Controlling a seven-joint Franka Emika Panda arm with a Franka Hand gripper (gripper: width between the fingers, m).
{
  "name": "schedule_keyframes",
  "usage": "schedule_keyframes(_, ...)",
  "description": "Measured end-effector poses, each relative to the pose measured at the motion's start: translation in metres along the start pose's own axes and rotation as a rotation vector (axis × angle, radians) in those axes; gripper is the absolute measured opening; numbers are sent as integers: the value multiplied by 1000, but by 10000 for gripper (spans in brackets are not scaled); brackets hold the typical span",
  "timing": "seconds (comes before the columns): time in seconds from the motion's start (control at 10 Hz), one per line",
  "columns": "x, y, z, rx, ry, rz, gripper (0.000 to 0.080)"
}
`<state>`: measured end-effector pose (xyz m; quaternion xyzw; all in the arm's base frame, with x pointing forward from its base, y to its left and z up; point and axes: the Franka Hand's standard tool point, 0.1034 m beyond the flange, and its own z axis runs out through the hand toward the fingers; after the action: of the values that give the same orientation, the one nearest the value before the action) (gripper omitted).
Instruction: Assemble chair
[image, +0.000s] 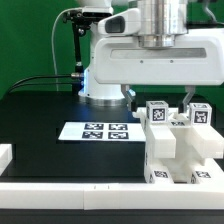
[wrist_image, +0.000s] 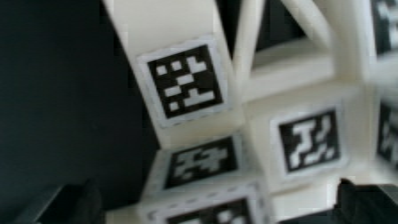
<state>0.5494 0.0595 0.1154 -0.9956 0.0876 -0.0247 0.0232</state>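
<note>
Pretty clearly a robotics lab setup: a white industrial robot arm (image: 120, 60) bolted onto a matte black tabletop (image: 40, 110), green curtain backdrop (image: 30, 40) behind it, and a flat white marker board (image: 100, 131) with black-and-white square tags lying there.

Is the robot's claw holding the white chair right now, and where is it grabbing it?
No, nothing is held. The gripper is open, its fingers standing just above the top of the chair, near its tagged posts.
</note>
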Motion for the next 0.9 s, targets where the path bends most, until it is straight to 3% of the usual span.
schedule_keyframes(0.2,0,2,0,-1,0,76,636)
schedule_keyframes(0.4,0,2,0,-1,0,180,286)
schedule_keyframes(0.7,1,0,-1,-3,1,549,281)
schedule_keyframes(0.9,1,-1,-1,5,2,940,281)
